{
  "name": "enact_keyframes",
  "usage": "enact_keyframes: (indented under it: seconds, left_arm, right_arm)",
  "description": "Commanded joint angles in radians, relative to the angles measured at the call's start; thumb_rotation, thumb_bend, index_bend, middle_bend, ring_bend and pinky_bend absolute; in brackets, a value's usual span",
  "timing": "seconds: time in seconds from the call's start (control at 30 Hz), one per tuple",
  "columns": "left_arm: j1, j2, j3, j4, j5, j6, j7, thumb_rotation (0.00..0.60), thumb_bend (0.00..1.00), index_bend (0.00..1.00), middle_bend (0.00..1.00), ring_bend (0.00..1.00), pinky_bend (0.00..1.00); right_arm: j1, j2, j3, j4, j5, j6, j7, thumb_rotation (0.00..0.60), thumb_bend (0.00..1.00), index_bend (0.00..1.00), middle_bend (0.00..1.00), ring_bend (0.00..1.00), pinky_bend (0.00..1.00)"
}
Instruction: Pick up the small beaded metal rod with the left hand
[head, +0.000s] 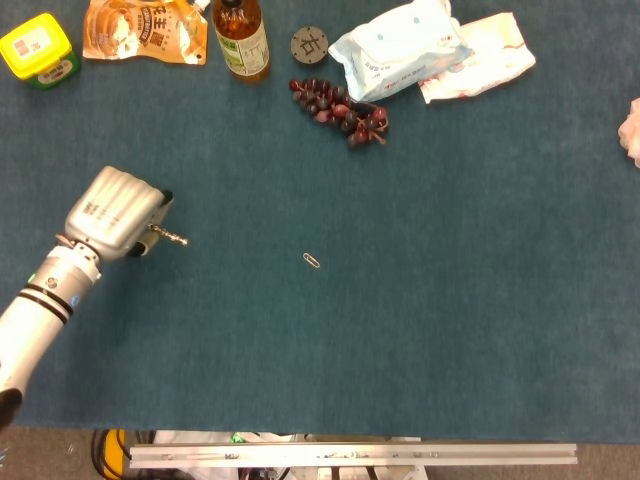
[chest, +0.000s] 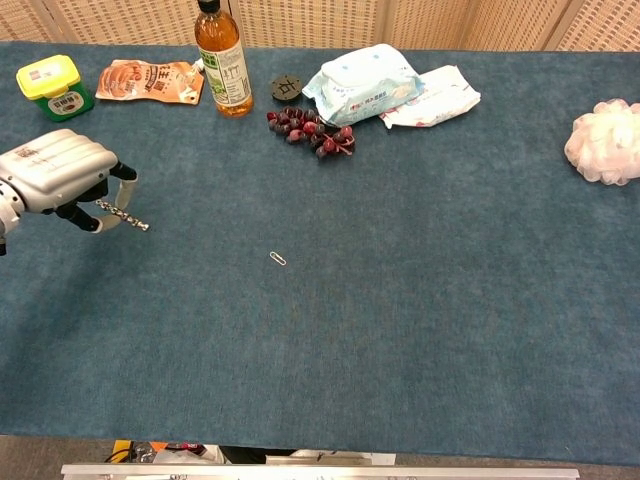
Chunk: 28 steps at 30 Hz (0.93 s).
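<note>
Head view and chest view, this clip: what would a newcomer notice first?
First, the silver left hand at the left of the blue table, pinching the small beaded metal rod, which sticks out past its fingers. Next, the clutter along the far edge: an amber bottle, a bunch of dark grapes and a wipes pack. A lone paper clip lies mid-table.

The head view is looking almost straight down on the table (head: 420, 330) from high above. The chest view is looking from lower, tilted toward the far edge. Both are sharing nearly the whole tabletop.
</note>
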Motion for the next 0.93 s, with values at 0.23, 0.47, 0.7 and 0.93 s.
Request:
enact_keyframes:
  seconds: [0.23, 0.47, 0.7, 0.93]
  left_arm:
    - [-0.001, -0.040, -0.020, -0.123, -0.034, 0.039, 0.156, 0.600, 0.34, 0.63, 0.99, 0.95, 0.96]
    - [-0.034, -0.122, -0.039, -0.154, -0.084, 0.018, 0.255, 0.600, 0.34, 0.63, 0.99, 0.95, 0.96]
    - [-0.073, -0.214, -0.059, -0.128, -0.168, -0.010, 0.340, 0.600, 0.34, 0.63, 0.99, 0.95, 0.96]
    - [-0.102, -0.262, -0.077, -0.096, -0.246, -0.017, 0.387, 0.600, 0.34, 0.63, 0.99, 0.95, 0.96]
  right_arm:
    - [0.005, -0.003, 0.000, 0.020, 0.000, -0.009, 0.023, 0.600, 0.28, 0.00, 0.00, 0.00, 0.09]
    - [0.001, -0.002, -0.002, 0.043, 0.006, -0.009, 0.051, 0.600, 0.28, 0.00, 0.00, 0.00, 0.09]
    - [-0.009, 0.001, -0.004, 0.064, 0.008, 0.002, 0.079, 0.600, 0.28, 0.00, 0.00, 0.00, 0.09]
    - [-0.018, 0.002, -0.005, 0.079, 0.013, 0.010, 0.099, 0.600, 0.28, 0.00, 0.00, 0.00, 0.09]
